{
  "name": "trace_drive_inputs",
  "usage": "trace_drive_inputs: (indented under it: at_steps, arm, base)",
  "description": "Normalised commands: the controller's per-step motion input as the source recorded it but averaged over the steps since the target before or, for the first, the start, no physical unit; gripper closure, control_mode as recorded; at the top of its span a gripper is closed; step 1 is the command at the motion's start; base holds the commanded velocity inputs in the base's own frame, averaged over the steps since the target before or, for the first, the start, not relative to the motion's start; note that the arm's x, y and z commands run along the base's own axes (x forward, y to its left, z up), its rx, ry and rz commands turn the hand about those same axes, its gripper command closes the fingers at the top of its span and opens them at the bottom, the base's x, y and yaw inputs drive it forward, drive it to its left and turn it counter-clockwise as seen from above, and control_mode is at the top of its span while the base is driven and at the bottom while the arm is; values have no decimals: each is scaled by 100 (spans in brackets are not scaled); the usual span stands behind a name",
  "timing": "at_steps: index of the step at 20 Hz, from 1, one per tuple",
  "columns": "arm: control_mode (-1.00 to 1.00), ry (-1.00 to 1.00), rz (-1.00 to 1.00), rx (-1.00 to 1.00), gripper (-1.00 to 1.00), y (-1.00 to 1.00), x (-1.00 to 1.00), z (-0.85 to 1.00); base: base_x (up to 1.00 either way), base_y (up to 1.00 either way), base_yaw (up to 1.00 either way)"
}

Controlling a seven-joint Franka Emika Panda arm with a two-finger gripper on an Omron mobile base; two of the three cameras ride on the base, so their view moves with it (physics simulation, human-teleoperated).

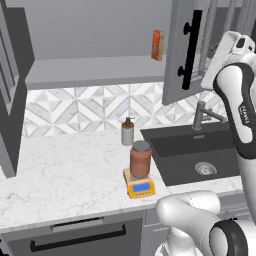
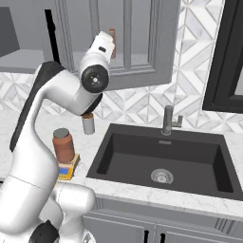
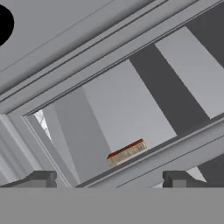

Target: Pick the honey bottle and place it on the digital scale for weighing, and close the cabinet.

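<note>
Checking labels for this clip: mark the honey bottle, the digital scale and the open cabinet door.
honey bottle [image 1: 140, 162], left base view, jar body.
digital scale [image 1: 141, 188], left base view, blue display.
cabinet door [image 1: 176, 55], left base view, panel beside handle.

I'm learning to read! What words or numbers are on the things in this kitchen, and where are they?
Robot arm: small dark lettering, too blurred to read.
Digital scale: blue display, no digits readable.
Small orange-red box: too blurred to read.
Honey bottle: no label visible.

White marble counter [image 1: 65, 170], black sink [image 2: 161, 156] with grey faucet [image 2: 168, 121], geometric tiled backsplash [image 1: 75, 107].
</note>
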Motion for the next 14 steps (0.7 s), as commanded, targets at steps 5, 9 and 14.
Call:
trace_drive_inputs:
  at_steps: [5, 9, 14]
  arm:
    - [-100, 3, -20, -7, -100, 23, 88, -31]
    - [-100, -1, -4, 0, -100, 0, 74, -33]
    - [-100, 0, 0, 0, -100, 0, 80, -35]
  base:
    - [0, 0, 0]
    - [0, 0, 0]
    - [0, 0, 0]
